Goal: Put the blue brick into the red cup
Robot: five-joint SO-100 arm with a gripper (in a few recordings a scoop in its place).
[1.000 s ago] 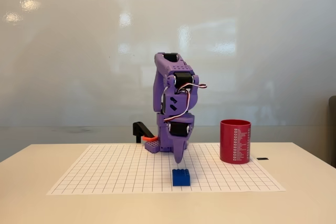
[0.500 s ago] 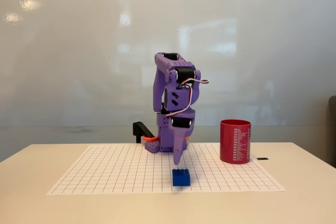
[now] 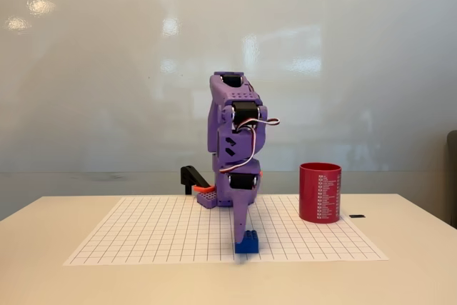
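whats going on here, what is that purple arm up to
A purple robot arm is reaching straight down with its end effector at the blue brick, which sits on the gridded sheet on the table. Whether the end effector has closed on the brick cannot be told from this angle. The red cup stands upright to the right in the fixed view, apart from the brick, and the brick is not yet in it.

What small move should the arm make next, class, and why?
Probably close the gripper on the blue brick: its tip is down at the brick, overlapping its left side, and the brick sits on the grid mat, apart from the red cup. Jaw state is unclear here.
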